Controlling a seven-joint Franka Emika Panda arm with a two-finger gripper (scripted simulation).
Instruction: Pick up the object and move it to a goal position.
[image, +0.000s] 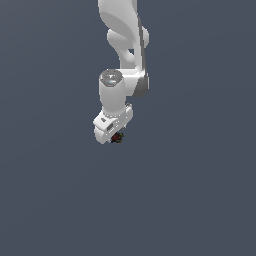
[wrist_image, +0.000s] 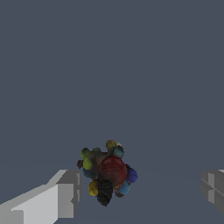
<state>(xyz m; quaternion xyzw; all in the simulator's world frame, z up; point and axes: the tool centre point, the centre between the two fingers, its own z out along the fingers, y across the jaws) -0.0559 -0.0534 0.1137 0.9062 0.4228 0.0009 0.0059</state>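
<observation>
The object (wrist_image: 109, 173) is a small dark roundish lump of balls with a red core and yellow, green and blue flecks. In the wrist view it lies between my two grey fingers, close to one finger (wrist_image: 65, 192) and well apart from the other finger (wrist_image: 213, 189). My gripper (wrist_image: 140, 190) is open. In the exterior view the object (image: 117, 137) peeks out just under the white gripper head (image: 112, 125), which hangs from the white arm and hides the fingers.
Only a plain dark grey-blue surface (image: 190, 200) surrounds the arm in both views. No other objects, containers or edges show.
</observation>
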